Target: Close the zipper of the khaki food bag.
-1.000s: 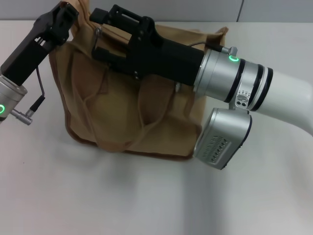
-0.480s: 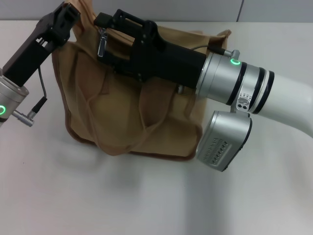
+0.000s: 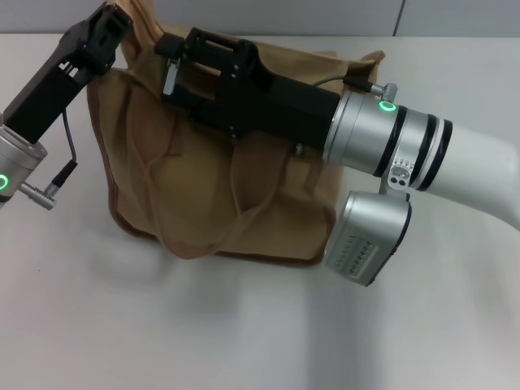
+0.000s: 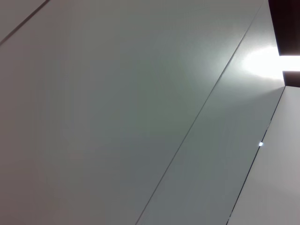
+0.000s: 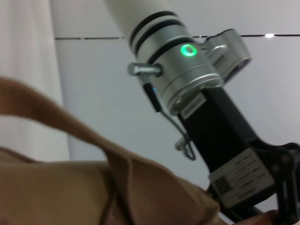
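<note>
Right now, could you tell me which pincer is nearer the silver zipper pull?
The right pincer is nearer, right at the pull on the khaki bag's top. The left pincer is at the bag's far-left top corner.

The left gripper [image 3: 114, 20] reaches up and away from the body. The right gripper [image 3: 166, 61] stretches across toward it — both nearly meet.

Surface: you have a plain white table [image 3: 244, 325] carrying one item.
Detail: you'll see the khaki food bag [image 3: 203, 203] lying directly on it, tan canvas with darker brown piping along its lower edge, handle loops draped over its side. Bare tabletop shows in front of the bag and on both sides of it; a grey wall lies beyond the bag.
</note>
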Controlling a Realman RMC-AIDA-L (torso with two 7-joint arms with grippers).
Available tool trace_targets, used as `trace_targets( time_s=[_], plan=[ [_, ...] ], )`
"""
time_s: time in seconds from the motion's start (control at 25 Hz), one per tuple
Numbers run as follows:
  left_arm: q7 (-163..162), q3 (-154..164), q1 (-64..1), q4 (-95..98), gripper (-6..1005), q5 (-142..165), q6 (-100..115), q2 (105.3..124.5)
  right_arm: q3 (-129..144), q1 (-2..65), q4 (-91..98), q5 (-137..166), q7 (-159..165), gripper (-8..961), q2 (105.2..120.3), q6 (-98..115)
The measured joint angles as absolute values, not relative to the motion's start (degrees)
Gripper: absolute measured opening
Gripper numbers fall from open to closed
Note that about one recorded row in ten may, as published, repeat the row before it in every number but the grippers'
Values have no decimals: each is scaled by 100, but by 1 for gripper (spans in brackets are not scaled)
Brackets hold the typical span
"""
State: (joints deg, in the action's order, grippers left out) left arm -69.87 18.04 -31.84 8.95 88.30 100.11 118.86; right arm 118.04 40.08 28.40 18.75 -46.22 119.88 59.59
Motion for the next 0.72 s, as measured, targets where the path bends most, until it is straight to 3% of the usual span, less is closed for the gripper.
trace_targets(
  time_s=[0.08, 0.28, 0.72],
  plan=[
    [-6989, 1802, -3178, 896, 38, 8829, 10015, 11885, 11843, 4006, 2867, 1860, -4705, 754, 11989, 5800],
    [-7002, 1800, -3181, 896, 39, 8816, 10033, 11882, 11857, 4002, 2868, 1861, -4670, 551, 11989, 5746],
    [-7005, 1792, -3104, 897, 41, 8807, 10073, 11882, 11861, 3826, 2918, 1864, -4648, 201, 11988, 5793]
  ],
)
